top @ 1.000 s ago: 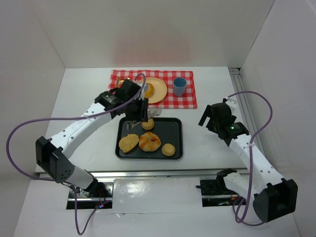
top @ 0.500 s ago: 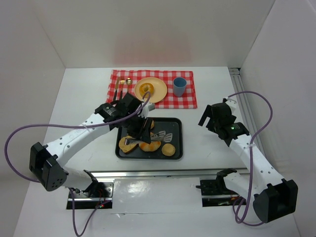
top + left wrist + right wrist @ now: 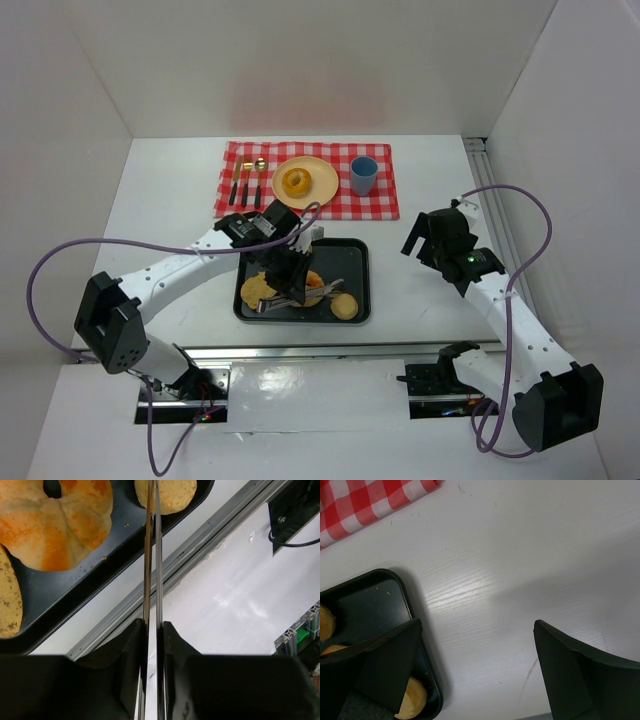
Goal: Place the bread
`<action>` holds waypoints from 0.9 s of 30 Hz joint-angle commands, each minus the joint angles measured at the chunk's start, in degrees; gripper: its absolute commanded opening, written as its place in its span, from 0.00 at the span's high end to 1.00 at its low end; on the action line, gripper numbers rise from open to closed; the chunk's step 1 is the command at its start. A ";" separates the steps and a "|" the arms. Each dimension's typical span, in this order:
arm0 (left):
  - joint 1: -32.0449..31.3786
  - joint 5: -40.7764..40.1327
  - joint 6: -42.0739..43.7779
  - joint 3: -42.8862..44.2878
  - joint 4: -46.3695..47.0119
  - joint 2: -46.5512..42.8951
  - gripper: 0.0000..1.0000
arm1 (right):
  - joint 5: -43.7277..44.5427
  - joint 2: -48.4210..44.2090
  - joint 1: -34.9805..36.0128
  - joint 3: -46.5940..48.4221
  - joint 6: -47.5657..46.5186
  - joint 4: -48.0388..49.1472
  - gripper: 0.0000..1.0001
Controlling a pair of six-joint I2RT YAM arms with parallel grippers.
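One bread (image 3: 296,183) is set on the plate (image 3: 322,168); other breads (image 3: 55,525) are left in the tray (image 3: 355,255). The tongs (image 3: 152,555) are pinched nearly shut, empty, by the left gripper (image 3: 154,625).

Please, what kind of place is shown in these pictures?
Probably a robot test booth staged as a breakfast table: plain white walls enclose it, a red-and-white checked cloth carries a round yellow plate and blue cup, beside a black tray of bread.
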 commanded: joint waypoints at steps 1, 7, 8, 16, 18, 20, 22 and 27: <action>-0.25 1.16 1.28 1.95 -0.37 -0.18 0.70 | -0.03 -0.62 -0.37 1.00 0.43 0.29 0.00; -0.25 -2.27 1.80 4.68 -2.92 -0.18 0.39 | -0.03 -0.62 -0.37 1.00 0.43 0.29 0.00; -0.25 -1.74 1.80 4.68 -2.92 -0.18 0.39 | -0.03 -0.62 -0.37 1.00 0.43 0.29 0.00; -0.25 0.46 2.33 3.10 -1.70 0.96 0.39 | -0.03 -0.62 -0.37 0.47 0.43 0.29 0.00; -0.78 0.46 2.95 3.10 -1.69 2.54 0.39 | -0.03 -1.14 -0.37 0.47 0.43 0.29 0.00; -0.78 1.07 2.95 3.10 -1.69 3.15 0.39 | -0.55 -1.14 -0.37 0.47 0.43 0.29 0.00; -0.78 2.65 3.47 3.10 -1.17 3.16 0.40 | -0.55 -1.14 -0.37 0.47 0.43 0.29 0.00; -0.78 2.66 3.47 5.29 -2.65 3.69 0.73 | -0.55 -1.14 -0.37 -0.06 0.43 0.29 0.00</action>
